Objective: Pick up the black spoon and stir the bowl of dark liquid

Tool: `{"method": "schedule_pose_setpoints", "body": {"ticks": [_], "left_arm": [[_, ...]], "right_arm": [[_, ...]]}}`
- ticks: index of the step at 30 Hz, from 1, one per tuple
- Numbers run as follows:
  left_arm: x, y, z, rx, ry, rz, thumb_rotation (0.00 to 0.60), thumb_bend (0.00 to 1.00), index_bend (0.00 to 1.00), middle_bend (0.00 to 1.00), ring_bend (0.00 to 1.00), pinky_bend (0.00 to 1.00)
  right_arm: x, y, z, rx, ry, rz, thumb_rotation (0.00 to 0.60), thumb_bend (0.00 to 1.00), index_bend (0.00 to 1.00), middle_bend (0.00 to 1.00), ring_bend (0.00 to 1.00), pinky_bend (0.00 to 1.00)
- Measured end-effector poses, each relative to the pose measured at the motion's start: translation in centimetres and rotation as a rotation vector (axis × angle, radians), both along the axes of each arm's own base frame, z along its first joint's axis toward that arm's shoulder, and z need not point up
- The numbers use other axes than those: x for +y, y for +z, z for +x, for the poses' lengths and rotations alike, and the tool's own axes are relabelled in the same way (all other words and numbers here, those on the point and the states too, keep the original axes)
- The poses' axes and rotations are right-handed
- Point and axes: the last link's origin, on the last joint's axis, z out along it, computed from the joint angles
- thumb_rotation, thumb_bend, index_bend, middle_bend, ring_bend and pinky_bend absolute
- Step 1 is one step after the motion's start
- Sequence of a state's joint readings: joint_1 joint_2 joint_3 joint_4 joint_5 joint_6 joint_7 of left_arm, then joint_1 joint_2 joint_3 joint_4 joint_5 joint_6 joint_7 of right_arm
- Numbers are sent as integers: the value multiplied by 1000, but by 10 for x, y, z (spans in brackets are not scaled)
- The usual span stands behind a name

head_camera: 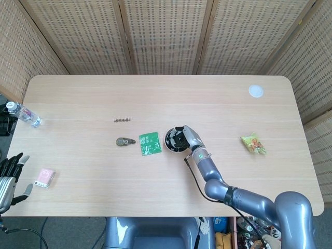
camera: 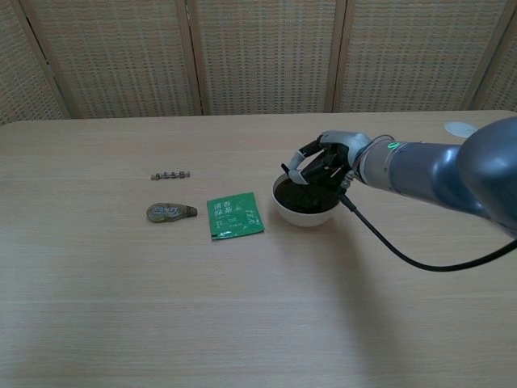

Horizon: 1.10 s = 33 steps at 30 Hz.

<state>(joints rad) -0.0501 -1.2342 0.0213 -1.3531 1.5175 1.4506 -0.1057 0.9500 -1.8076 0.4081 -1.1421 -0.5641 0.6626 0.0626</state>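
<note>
The right hand hangs over the white bowl of dark liquid near the frame's centre, fingers curled down into it — they seem to grip the black spoon, though the spoon itself is too hidden to make out. Left of the bowl lie a green tea packet, a small brown oval object and a short chain. The left hand sits at the lower left edge, fingers apart and holding nothing, beside a pink packet.
</note>
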Motion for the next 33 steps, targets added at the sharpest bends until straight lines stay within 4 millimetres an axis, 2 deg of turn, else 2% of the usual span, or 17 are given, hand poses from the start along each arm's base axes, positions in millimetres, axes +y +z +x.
{"method": "schedule_pose_setpoints", "body": {"ticks": [13,19,27,33], "left_arm": [[0,-1,1,3,-2,-2,600,391,0,0,0,0],[3,-2,4,3,-13,-8,600,392,0,0,0,0],[3,-3,5,2,-15,-10,600,392,0,0,0,0],[1,-2,3,3,-3,-11,600,392,0,0,0,0]], "right_arm": [[-13,6,-15,52,-27,-42,600,650,710,921,923,1000],[-11,10,-21,62,-26,-37,600,653,710,921,923,1000],[-3,10,-13,45,4,-10,600,653,710,921,922,1000],[2,2,-2,33,25,12,600,653,710,921,923,1000]]}}
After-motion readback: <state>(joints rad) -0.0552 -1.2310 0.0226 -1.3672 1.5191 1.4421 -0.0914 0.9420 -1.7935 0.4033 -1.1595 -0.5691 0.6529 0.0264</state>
